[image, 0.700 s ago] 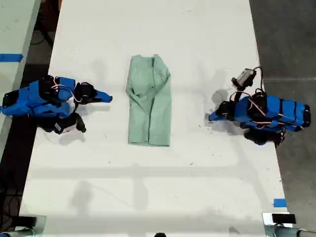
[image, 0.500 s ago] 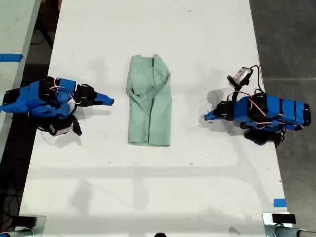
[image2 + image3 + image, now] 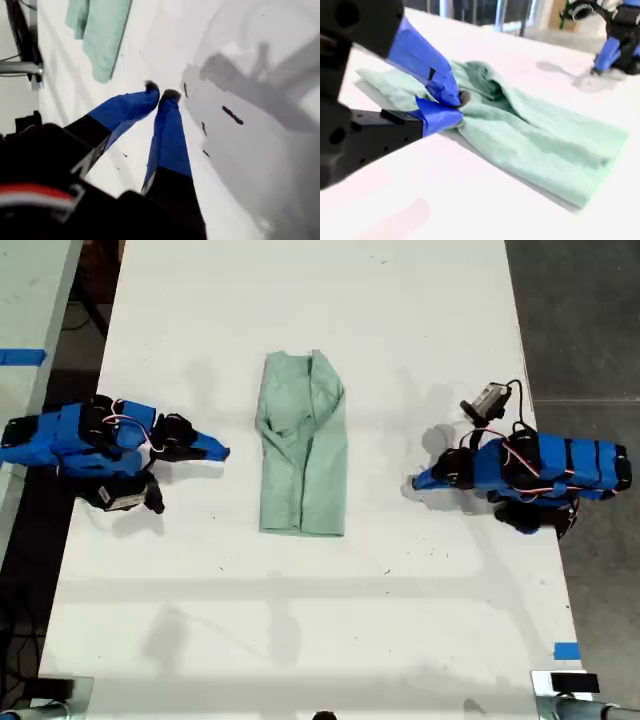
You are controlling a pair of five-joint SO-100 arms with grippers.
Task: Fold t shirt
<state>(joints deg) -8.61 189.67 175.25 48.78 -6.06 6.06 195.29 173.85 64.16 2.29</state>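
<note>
You had the t shirt (image 3: 303, 445) folded lengthwise mid-tabletop (image 3: 300, 640), between both arms. My first gripper (image 3: 161, 94) was pinched together, empty; my second gripper (image 3: 460, 106) likewise. First wrist view cropped the shirt.

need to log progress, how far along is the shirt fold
Done: the t shirt already lies folded lengthwise into a narrow strip mid-table, sleeves tucked in.
In hand: nothing. My first gripper is shut over the bare table, and my second gripper is shut too, apart from the cloth in the exterior view.
Left: probably a crosswise fold to halve the strip.
</note>
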